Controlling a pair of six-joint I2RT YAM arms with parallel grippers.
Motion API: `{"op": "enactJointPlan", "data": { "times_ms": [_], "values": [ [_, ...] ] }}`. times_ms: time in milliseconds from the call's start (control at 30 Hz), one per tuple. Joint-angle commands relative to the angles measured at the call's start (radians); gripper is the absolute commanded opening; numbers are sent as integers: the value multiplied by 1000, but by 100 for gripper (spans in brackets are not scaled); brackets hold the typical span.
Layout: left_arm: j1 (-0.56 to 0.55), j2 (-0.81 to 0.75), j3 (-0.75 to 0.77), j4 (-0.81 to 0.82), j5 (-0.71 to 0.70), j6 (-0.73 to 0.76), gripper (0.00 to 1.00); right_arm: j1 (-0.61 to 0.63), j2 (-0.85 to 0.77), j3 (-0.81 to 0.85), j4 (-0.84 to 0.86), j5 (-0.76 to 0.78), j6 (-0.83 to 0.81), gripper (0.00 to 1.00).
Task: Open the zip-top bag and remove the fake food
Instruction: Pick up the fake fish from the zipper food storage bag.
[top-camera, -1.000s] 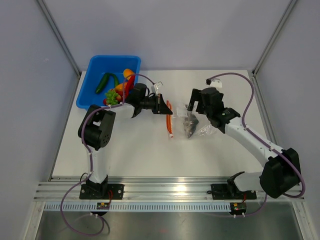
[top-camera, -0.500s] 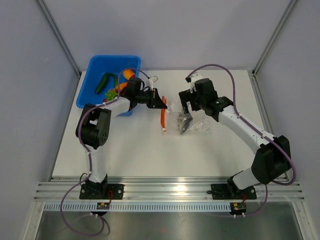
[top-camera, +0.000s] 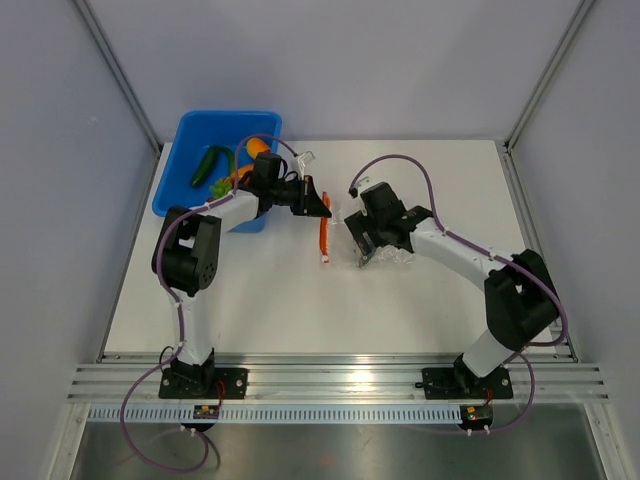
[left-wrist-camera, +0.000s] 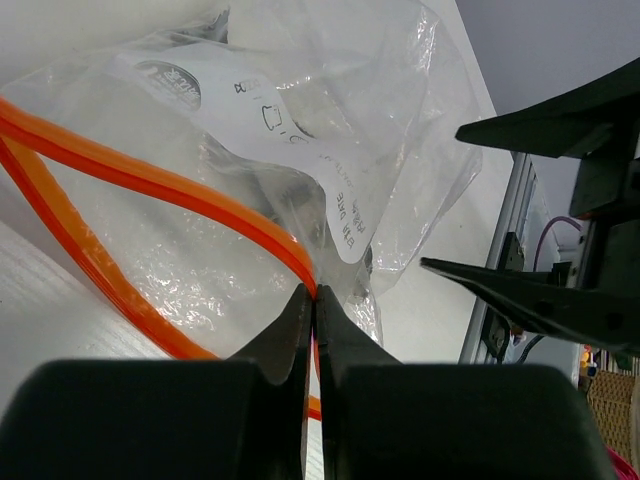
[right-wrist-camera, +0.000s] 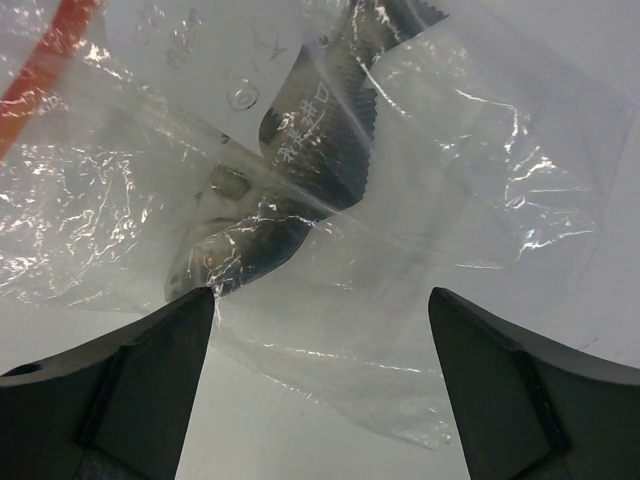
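The zip-top bag (top-camera: 392, 256) lies crinkled at mid-table, clear plastic with a white label (left-wrist-camera: 335, 190). My left gripper (top-camera: 321, 207) is shut on its orange-red zip strip (left-wrist-camera: 200, 205), pinching it at the fingertips (left-wrist-camera: 300, 305). My right gripper (top-camera: 363, 245) hovers open over the bag's body, one finger (right-wrist-camera: 150, 350) on each side of the plastic. A grey fish (right-wrist-camera: 300, 160) lies inside the bag (right-wrist-camera: 420, 230). More fake food, including a green cucumber (top-camera: 205, 165) and an orange piece (top-camera: 258, 147), sits in the blue tub (top-camera: 190, 135).
The blue tub stands at the back left, just behind my left arm. In the left wrist view the right gripper's open fingers (left-wrist-camera: 530, 300) show close beyond the bag. Bare white tabletop (top-camera: 260, 300) surrounds the bag toward the front.
My left gripper drew the zip strip back and left, then held still. My right gripper swung left and down onto the bag, now covering the fish from above.
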Motion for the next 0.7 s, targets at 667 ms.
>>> {"op": "enactJointPlan", "data": {
  "times_ms": [667],
  "values": [
    [6, 40, 121, -120, 11, 82, 2, -74, 51, 9, 228, -135, -391, 98]
  ]
}}
